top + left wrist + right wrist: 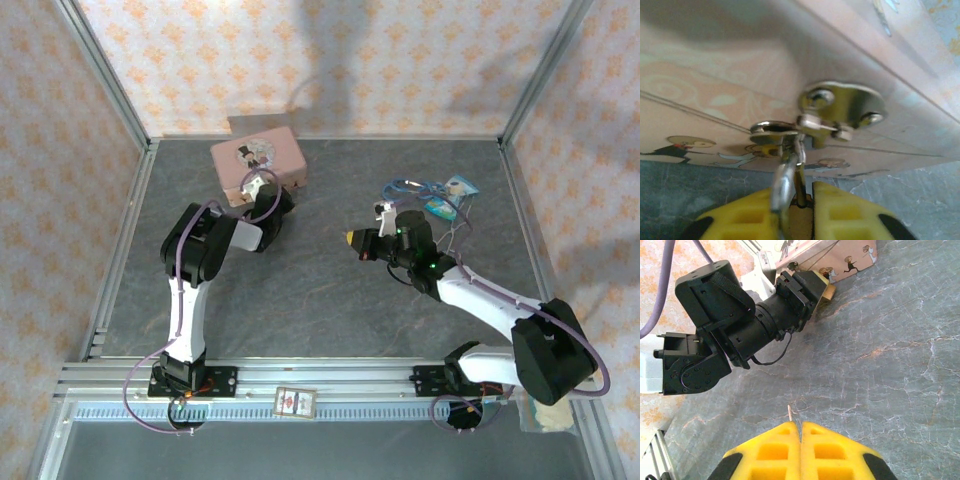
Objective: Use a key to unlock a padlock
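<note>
Surface: a grey, stone-patterned table (330,300) enclosed by walls (60,150) papered in an orange floral print.
Top view, pink tin: the pink tin (258,158) lies at the far left of the table.
Top view, left gripper: the left gripper (262,188) is at the tin's near edge; its fingers are too small here to judge.
Top view, right gripper: the right gripper (352,241) is mid-table, well apart from the tin, with its yellow tips pointing left.
Top view, clutter: a blue cord (410,186) and a teal packet (441,207) lie just beyond the right wrist.
Left wrist view, padlock: the padlock (785,180) hangs by its thin shackle from the metal hasp (840,107) on the tin's side wall.
Left wrist view, grip: the yellow fingers (850,215) pinch the padlock, one on each side, and its brass body fills the narrow gap.
Right wrist view, grip: the fingers are pressed together, with bare table beyond them.
Right wrist view, key: a thin pale tip of the key (791,412) sticks out from between the fingertips; the rest is hidden.
Right wrist view, beyond: the left arm (740,335) reaches to the tin at the top edge.
</note>
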### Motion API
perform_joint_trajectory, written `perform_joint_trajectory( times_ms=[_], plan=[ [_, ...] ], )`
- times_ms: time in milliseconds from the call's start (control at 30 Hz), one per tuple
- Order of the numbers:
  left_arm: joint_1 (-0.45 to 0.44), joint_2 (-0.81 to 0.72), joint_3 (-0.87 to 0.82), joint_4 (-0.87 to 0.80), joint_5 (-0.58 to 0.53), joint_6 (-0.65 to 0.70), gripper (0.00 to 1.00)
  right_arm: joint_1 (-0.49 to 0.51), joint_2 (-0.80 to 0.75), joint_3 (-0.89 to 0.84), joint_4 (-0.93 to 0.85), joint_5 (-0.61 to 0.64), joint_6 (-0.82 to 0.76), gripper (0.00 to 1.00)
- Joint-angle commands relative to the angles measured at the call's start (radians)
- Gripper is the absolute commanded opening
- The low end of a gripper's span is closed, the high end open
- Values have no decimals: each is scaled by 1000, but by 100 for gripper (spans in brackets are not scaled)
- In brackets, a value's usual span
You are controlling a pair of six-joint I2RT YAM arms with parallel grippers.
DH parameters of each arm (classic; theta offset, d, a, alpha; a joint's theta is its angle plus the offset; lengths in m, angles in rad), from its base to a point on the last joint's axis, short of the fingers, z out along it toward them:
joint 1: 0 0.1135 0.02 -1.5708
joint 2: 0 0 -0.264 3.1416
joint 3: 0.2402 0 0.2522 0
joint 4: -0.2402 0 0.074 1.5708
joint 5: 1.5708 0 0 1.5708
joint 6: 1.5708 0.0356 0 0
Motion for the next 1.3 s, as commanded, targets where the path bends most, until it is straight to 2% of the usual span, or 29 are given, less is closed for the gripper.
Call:
perform_joint_trajectory(
  times_ms=[0,100,333,533,633,800,867,1033,1267],
  plan=[
    [-5,-22,-35,32,67,5,9,-8,-9,-5,8,17,-16,0],
    [-9,-73,-109,49,143,5,1,-9,2,-39,37,7,15,0],
    [-46,-214,-326,132,293,-71,0,-10,75,-117,180,-41,110,0],
    [-119,-323,-452,108,237,-65,1,-11,160,-127,242,-70,135,0],
    [-121,-343,-480,41,196,-59,7,-11,170,-127,236,-69,127,0],
    [-121,-409,-502,-57,139,-39,45,-10,145,-130,204,-40,108,0],
    [-133,-431,-512,-66,108,-49,54,-10,136,-130,199,-33,105,0],
    [-178,-406,-508,-33,54,-82,55,-8,137,-119,197,-29,105,0],
    [-190,-308,-459,-18,37,-129,55,-9,116,-125,183,-18,102,0]
  ],
)
